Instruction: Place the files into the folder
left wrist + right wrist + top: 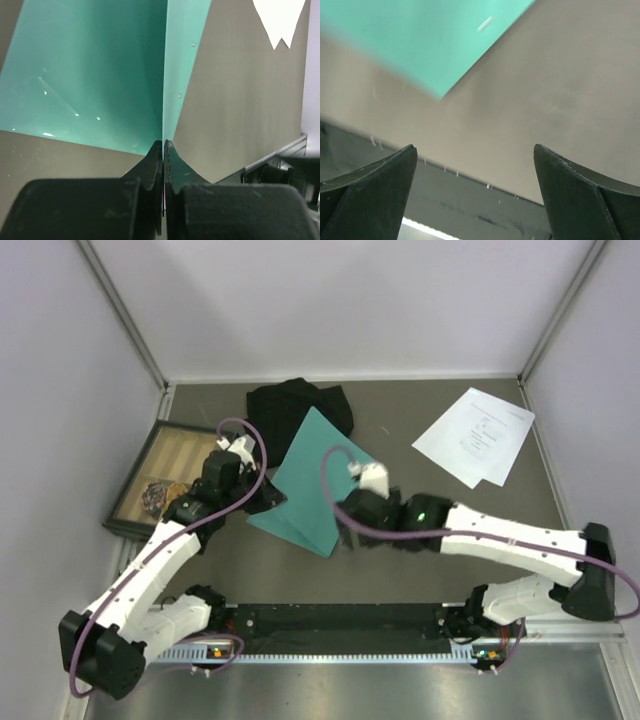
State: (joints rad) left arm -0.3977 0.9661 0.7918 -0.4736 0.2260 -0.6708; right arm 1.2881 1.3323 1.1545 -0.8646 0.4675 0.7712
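Two files (478, 432): white sheets, overlapped, lying flat at the far right of the table, well apart from the folder.
Folder (312, 480): teal, mid-table. Long axis runs near-to-far with a slight lean. Far corner lies over the edge of the black cloth (300, 405).
Left gripper (163, 146): jaws pinched tight on a folder leaf at its left side. My wrist view shows that leaf edge-on, so I read the cover as lifted.
Right gripper (475, 155): jaws wide apart, holding nothing, just beside the folder's near corner.
Key relation: files lie right of and beyond the right gripper, with bare table between.
Nearer arm: right, clearly. Left is busy and on the folder's far side from the sheets.
Next, my call: send the right arm to the sheets' near edge.
Risk: flat thin paper, so I may lift only one sheet.
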